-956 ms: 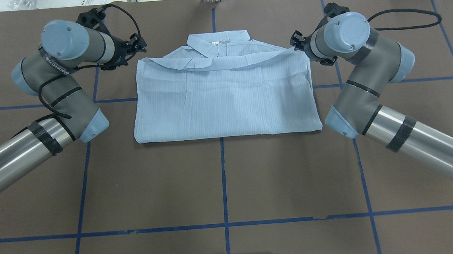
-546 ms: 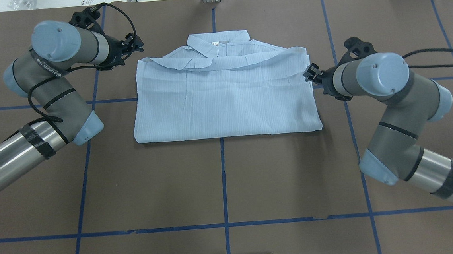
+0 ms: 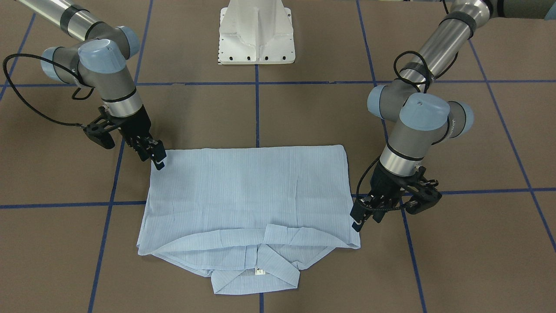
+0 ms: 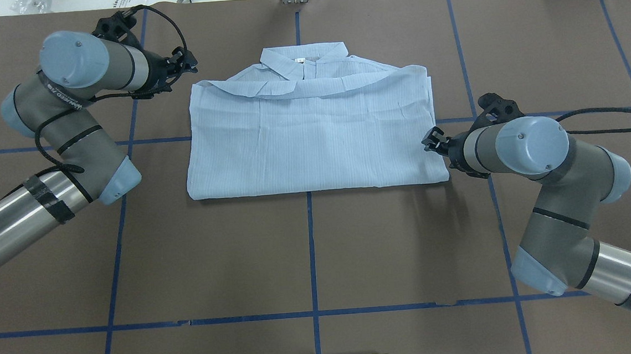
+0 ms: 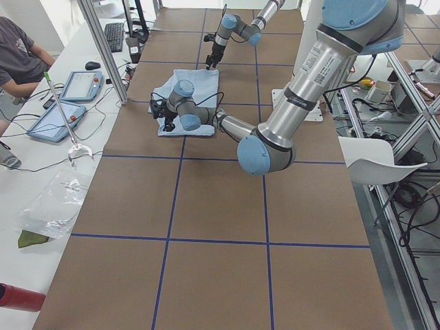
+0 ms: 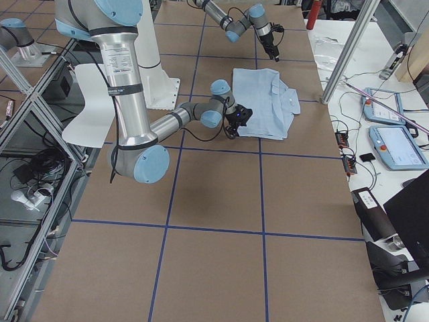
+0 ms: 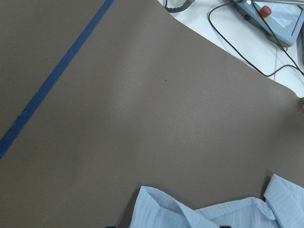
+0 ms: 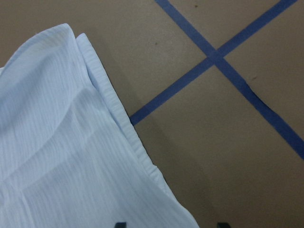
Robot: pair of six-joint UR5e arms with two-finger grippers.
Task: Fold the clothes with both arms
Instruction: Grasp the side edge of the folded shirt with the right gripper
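1. Pale-blue and finely striped, the shirt (image 4: 313, 138) lay folded into a flat rectangle at the middle of the brown table (image 4: 310, 255), across a blue tape line (image 4: 311, 244).
2. Its collar (image 4: 302, 55) pointed away from the robot, and a small white label (image 3: 259, 272) showed inside it in the front-facing view.
3. A band of cloth was folded over across the shirt just below the collar, running from shoulder to shoulder.
4. The left gripper (image 4: 185, 61) hung beside the shirt's left shoulder corner, over bare table and clear of the cloth.
5. Its jaws stood apart in the front-facing view (image 3: 360, 217) and held nothing; its wrist camera saw the shoulder corner at the bottom of the frame.
6. The right gripper (image 4: 429, 141) sat low at the shirt's right edge, close to the corner nearest the robot.
7. In the right wrist view its two dark fingertips (image 8: 120, 224) were spread wide, one over the cloth and the other over the table, with the hem running between them.
8. Those jaws had hold of nothing, and whether a tip touched the cloth could not be told.
9. The white base (image 3: 256, 34) stood well apart from the shirt.
10. A person (image 5: 20, 55) sat at the bench beside the table in the left view.
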